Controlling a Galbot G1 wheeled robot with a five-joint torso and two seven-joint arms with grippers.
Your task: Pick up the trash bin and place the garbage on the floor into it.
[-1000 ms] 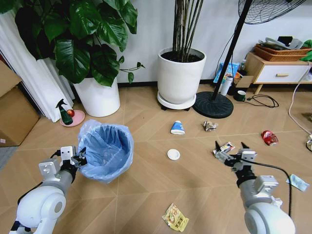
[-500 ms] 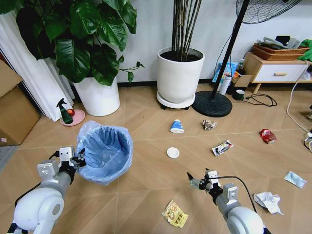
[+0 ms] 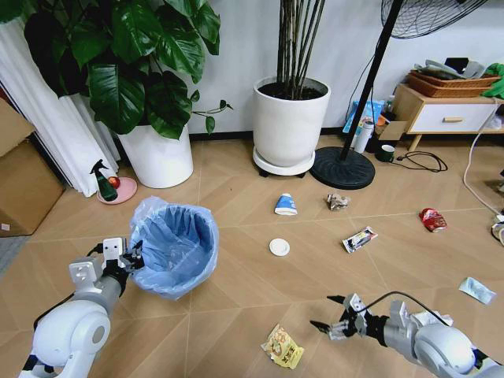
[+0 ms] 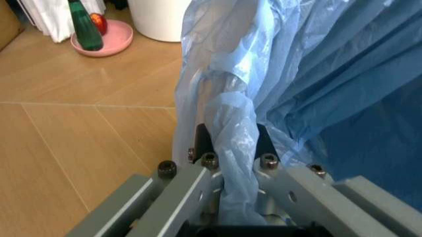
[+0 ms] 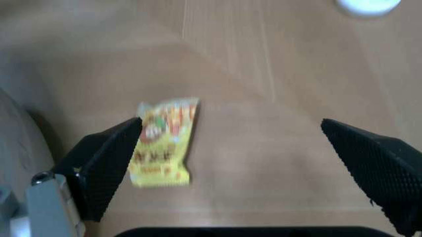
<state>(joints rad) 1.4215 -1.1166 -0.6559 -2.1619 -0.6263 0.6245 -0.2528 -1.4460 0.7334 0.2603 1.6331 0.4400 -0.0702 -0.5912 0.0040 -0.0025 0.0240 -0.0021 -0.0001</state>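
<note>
floor (image 5: 277,148), yellow wrapper (image 5: 161,143) between fingers (image 5: 105,165)

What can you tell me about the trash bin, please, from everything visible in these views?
The trash bin is small and round, lined with a crinkly, translucent light-blue plastic bag that folds over the rim and covers its outside. It is open and looks empty, tilted slightly, on or just above the floor. The left gripper has its jaws shut on the bagged rim.
</note>
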